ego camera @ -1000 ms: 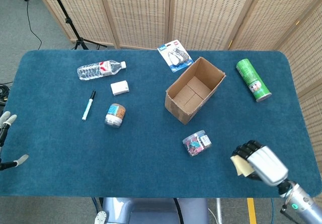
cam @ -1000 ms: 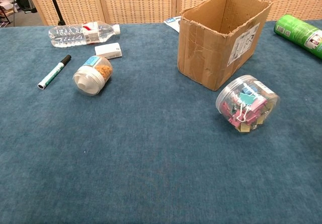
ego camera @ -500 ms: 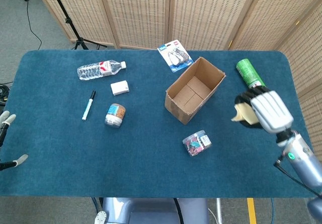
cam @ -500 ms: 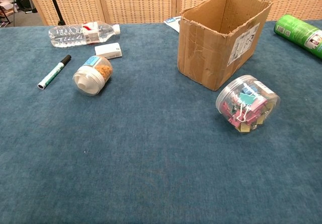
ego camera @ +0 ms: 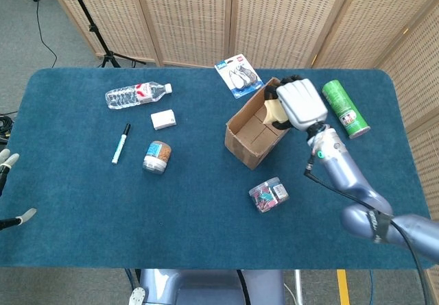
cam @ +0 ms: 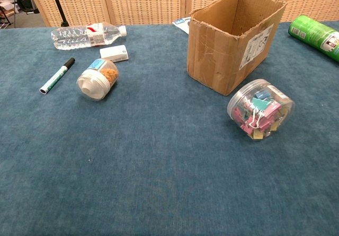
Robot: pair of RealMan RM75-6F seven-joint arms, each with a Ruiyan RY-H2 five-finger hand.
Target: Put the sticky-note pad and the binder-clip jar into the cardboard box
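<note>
Swinging in from the near right edge of the desk (ego camera: 82,202), the right robot hand (ego camera: 299,103) now hangs above the far end of the cardboard box (ego camera: 264,123), where a second ago it was low to the right of the binder-clip jar and half a second ago out to the right of the box. It carries the sticky-note pad (ego camera: 275,110), a pale yellow block pinched under its curled fingers and showing at the hand's left side, over the open mouth of the box and not yet down inside it as far as the head view tells. The chest view does not catch this hand at all, so how high the pad sits above the box floor cannot be judged. The binder-clip jar (cam: 260,108) has not shifted: it lies on its side on the desk just in front of the box, near its front corner, apart from the cardboard. The left robot hand (ego camera: 8,188) shows only as fingertips at the left edge, apart from one another and holding nothing. By my reading, the first half of the task is at the release point; letting the pad drop would finish it, and the jar would remain to be fetched.
</note>
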